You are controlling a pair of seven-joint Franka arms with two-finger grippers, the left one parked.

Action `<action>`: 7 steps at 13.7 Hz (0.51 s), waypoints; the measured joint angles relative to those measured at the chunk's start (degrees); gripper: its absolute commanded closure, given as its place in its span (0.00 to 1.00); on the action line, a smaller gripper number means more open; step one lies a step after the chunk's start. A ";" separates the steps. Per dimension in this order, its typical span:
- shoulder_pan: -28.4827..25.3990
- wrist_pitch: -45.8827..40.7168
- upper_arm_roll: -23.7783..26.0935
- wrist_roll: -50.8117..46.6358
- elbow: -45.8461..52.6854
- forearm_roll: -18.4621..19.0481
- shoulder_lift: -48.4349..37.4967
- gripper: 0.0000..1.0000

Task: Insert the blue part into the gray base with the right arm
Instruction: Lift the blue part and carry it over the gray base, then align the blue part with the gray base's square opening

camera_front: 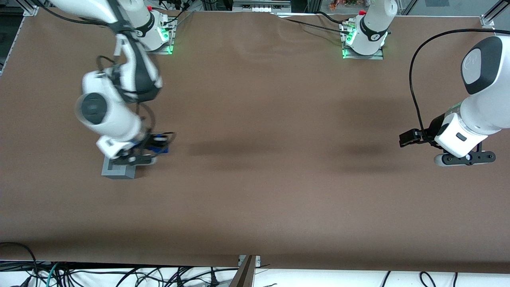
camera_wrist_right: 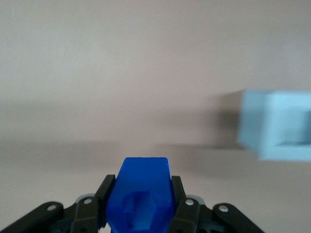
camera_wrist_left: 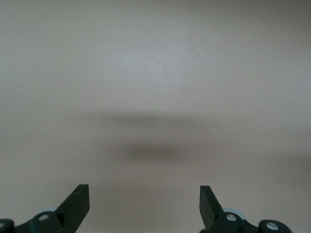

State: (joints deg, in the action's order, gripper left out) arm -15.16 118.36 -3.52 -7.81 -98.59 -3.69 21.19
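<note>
- Your gripper (camera_wrist_right: 141,206) has its jaws clenched on the blue part (camera_wrist_right: 141,194), one finger on each flank, peaked end pointing away from the wrist camera.
- The part rides clear of the tabletop (camera_front: 255,179), above and just beside the gray base (camera_front: 117,170), at the working arm's end of the table.
- The part isn't over the recess yet. In the wrist view the gray base (camera_wrist_right: 277,125) sits well off to one side of the part's line, so you need a sideways shift first.
- Centre the part over the square recess, square its flanks to the recess walls, then lower straight. My guess is a tilted entry would catch an edge.
- Keep the grip firm until the part seats, then let go.
- The front view shows the right arm (camera_front: 111,103) well above the base, its wrist covering part of the base top. You see only a sliver of the blue part (camera_front: 159,144) there.
- The wrist view gives you the grasp and the sideways offset, which the front view hides.
</note>
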 measured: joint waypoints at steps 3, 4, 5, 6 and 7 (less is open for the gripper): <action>8.44 -3.23 -0.19 8.51 5.17 -1.26 1.57 0.80; 9.73 -3.33 -0.19 9.89 6.28 -1.27 2.65 0.80; 10.38 -3.34 -0.19 10.66 7.18 -1.27 3.90 0.80; 10.79 -3.33 -0.19 11.14 7.96 -1.27 5.05 0.80; 11.32 -3.33 -0.20 11.71 8.61 -1.27 5.98 0.80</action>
State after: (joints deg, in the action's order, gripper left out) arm -3.84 115.03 -3.72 3.90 -89.98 -4.96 27.17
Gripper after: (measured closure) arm 0.493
